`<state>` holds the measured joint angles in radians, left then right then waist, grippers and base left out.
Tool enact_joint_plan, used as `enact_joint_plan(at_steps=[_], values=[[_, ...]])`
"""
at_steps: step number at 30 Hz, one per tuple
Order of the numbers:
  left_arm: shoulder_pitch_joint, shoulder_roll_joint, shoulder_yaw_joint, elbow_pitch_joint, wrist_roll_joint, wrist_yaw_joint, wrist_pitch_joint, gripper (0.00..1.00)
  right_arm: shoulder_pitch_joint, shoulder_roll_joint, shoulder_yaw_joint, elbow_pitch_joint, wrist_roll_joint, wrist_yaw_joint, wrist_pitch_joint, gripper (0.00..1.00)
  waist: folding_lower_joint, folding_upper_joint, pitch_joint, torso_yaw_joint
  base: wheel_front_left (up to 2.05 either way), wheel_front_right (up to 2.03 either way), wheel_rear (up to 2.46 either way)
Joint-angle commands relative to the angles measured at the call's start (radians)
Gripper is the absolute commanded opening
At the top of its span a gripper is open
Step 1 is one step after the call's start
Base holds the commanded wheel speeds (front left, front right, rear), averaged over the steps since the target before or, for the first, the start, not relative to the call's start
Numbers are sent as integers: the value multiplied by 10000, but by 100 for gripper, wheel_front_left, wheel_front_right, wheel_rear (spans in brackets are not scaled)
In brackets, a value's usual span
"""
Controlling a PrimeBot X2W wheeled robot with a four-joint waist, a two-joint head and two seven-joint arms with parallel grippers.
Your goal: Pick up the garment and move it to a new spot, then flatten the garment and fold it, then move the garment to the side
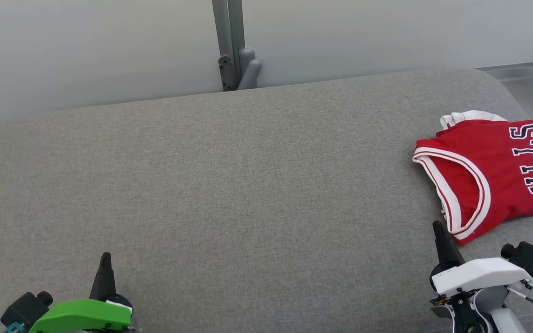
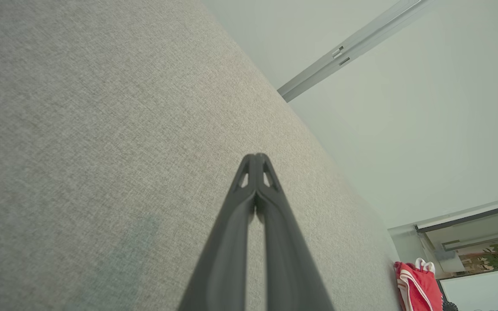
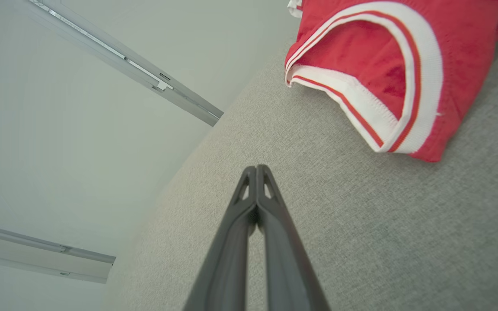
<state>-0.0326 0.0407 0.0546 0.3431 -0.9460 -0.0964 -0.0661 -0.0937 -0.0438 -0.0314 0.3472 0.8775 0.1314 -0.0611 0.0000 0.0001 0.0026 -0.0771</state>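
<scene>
Our left gripper [image 1: 105, 261] and right gripper [image 1: 438, 229] sit low over the grey cushion [image 1: 248, 185], each with its fingers pressed together on nothing. Just ahead of the right gripper's tip and a little to its right, not touching it, lies the jersey [image 1: 493, 171], doubled over near the cushion's end and well off to the left gripper's right. We judge the fold made and the jersey set aside, so the last step looks finished. Any next move calls only for keeping both arms clear of the cloth.
</scene>
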Motion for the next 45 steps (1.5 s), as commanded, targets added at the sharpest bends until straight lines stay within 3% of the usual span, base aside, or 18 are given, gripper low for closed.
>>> enact_joint_plan(at_steps=[1,45], values=[[-291,70,51,-157,-267,-55,59,0,-252,-46,-62,-171,298,-4,72,0,0,-1,0,11,0,0,0],[-753,112,404,-648,-4498,-271,1196,0,-322,-77,-624,-669,4949,-4,1235,0,0,-1,2,453,0,0,0]])
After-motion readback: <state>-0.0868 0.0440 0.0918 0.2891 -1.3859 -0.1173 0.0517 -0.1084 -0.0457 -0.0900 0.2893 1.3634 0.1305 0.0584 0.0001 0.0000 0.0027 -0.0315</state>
